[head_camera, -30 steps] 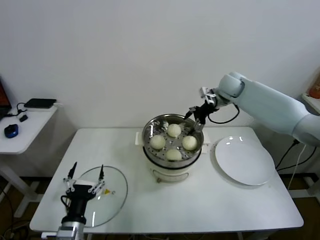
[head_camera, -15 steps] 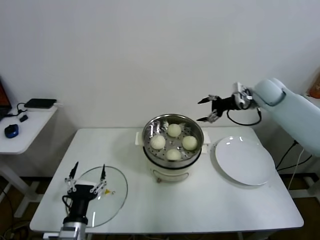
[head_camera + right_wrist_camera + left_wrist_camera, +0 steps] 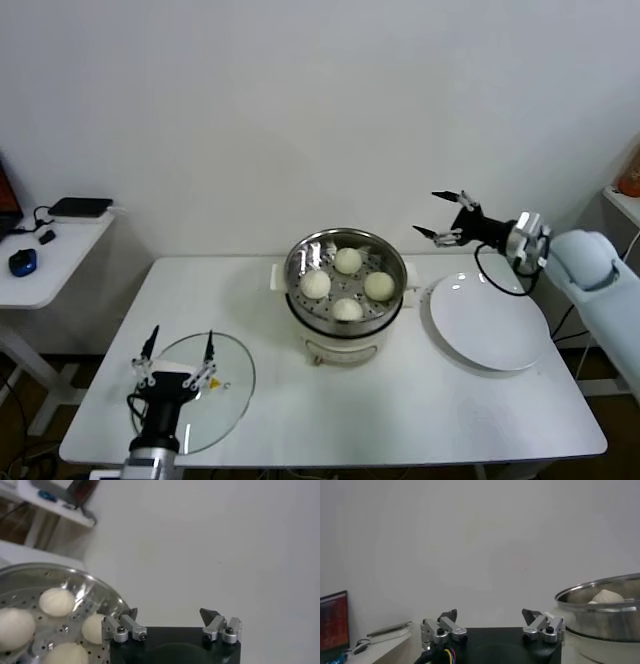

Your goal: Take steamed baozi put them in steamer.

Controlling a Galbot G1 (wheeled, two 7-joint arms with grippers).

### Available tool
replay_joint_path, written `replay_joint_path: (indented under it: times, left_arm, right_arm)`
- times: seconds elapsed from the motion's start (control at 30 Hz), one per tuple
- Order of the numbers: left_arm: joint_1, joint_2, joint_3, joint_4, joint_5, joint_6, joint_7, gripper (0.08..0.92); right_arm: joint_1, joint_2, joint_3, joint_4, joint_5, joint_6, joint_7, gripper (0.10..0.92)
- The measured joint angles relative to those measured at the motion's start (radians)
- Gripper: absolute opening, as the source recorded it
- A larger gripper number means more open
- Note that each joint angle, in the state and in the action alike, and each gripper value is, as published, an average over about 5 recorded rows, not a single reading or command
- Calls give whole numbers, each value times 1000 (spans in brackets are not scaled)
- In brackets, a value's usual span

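All four buns (image 3: 346, 284) sit on the holed floor of the steamer (image 3: 345, 255), spread apart in a rough ring, so the loading looks done and the step in hand is probably just getting the arm clear. To do that well, the right claw (image 3: 441, 216) should stay high and move sideways away from the steel rim, coming down only once it is past the plate (image 3: 488, 322), so neither gets knocked. It hangs in the air to the right of the steamer, above the gap between pot and plate, with its fingers spread wide and nothing between them.

The plate lies bare on the table (image 3: 400, 410), just beside the pot. The glass lid (image 3: 222, 385) lies flat near the table's front left corner, and the left claw (image 3: 179, 347) waits over it, fingers apart and holding nothing.
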Motion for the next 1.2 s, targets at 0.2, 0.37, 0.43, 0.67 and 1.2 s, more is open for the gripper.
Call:
replay_joint_path:
  times: [0.2,0.37,0.43,0.67,1.2]
  left_arm:
    - [-1,1,1,3,-5,5,-3,823]
    - [10,1,4,6,-5,0,-5,823]
    - [17,1,3,8,-4,-3,-5,823]
    - [38,1,-9,6,-9,-13,-6,823]
    - [45,-1,-7,-16,-11,-2,-10,823]
  right_arm:
    - [-281,84,240,102,-11,56,129,823]
    - [-481,172,385,180,-13,103,224,823]
    - [-552,207,430,208,-12,120,256,823]
    - [-762,321,539,287,-5,165,331,823]
    - [-1051,455,632,364,16,239,392,823]
